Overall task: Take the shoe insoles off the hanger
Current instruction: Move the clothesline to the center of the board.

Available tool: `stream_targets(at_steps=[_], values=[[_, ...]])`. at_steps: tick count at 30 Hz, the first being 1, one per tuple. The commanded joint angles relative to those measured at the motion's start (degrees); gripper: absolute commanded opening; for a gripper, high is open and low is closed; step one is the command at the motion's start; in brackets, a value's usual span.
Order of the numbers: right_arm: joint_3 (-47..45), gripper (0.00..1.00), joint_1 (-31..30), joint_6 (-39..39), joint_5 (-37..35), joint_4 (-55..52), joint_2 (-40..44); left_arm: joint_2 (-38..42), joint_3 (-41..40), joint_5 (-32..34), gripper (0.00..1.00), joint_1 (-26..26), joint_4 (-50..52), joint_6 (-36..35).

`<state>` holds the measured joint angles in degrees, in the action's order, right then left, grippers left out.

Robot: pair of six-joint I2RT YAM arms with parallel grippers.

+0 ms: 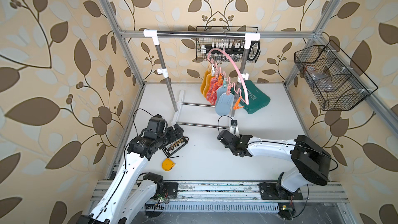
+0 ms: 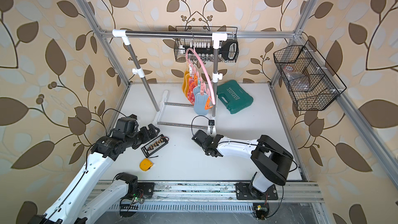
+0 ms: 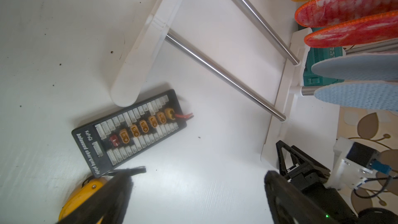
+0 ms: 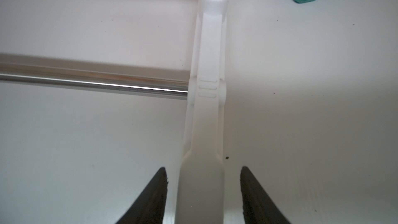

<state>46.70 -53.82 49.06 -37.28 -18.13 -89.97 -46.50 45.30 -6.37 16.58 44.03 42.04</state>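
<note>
The pink hanger (image 1: pixel 237 70) (image 2: pixel 204 70) hangs by its hook from the rack's top bar. Clipped under it in a row are the shoe insoles: two yellow (image 1: pixel 204 82), two red-orange (image 1: pixel 212 89) and two pale blue (image 1: pixel 224 102). The left wrist view shows their lower ends, with red (image 3: pixel 349 5) and blue (image 3: pixel 361 95) among them. My left gripper (image 1: pixel 176 132) (image 3: pixel 198 177) is open and empty, well above the table by a charging board. My right gripper (image 1: pixel 234 132) (image 4: pixel 203 169) is open, its fingers on either side of the rack's white foot (image 4: pixel 210 115) with a gap on each side.
The steel-and-white garment rack (image 1: pixel 202 33) stands mid-table, its base bars lying on the surface. A black charging board (image 1: pixel 174 146) and a yellow tape measure (image 1: pixel 168 164) lie near my left arm. A green case (image 1: pixel 256 100) lies to the right of the rack. Wire baskets (image 1: pixel 329 78) hang on the walls.
</note>
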Motion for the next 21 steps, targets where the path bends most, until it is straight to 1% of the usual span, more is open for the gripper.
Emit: stream_targets(at_steps=[1, 4, 7, 11, 15, 18, 21], values=[[-1.73, 0.6, -0.1, -4.75, 3.5, -0.04, 2.98, -0.49, 1.55, -2.15, 0.99, 0.03, -2.18, -2.1], [-4.12, 0.68, -0.14, -7.26, 6.53, 1.65, 7.05, -0.78, 1.62, -4.69, 0.99, 0.03, -4.52, -3.99], [-7.81, 0.71, -0.12, -9.59, 9.39, 3.4, 12.71, -0.46, 2.58, -5.57, 0.99, -0.01, -4.87, -4.93], [-13.27, 0.73, -0.14, -14.26, 11.77, 6.1, 21.8, 1.51, 0.94, -7.55, 0.99, 0.03, -8.35, -5.72], [-18.07, 0.74, -0.03, -17.36, 12.86, 8.05, 32.16, 1.05, 0.58, -10.87, 0.99, 0.03, -10.55, -5.43], [-22.0, 0.74, 0.02, -21.95, 14.13, 10.84, 41.03, -0.3, 0.62, -12.9, 0.99, 0.03, -11.42, -5.65], [-25.38, 0.76, 0.02, -31.17, 18.02, 15.12, 48.88, -0.29, 1.37, -12.66, 0.99, -0.01, -10.7, -5.49]])
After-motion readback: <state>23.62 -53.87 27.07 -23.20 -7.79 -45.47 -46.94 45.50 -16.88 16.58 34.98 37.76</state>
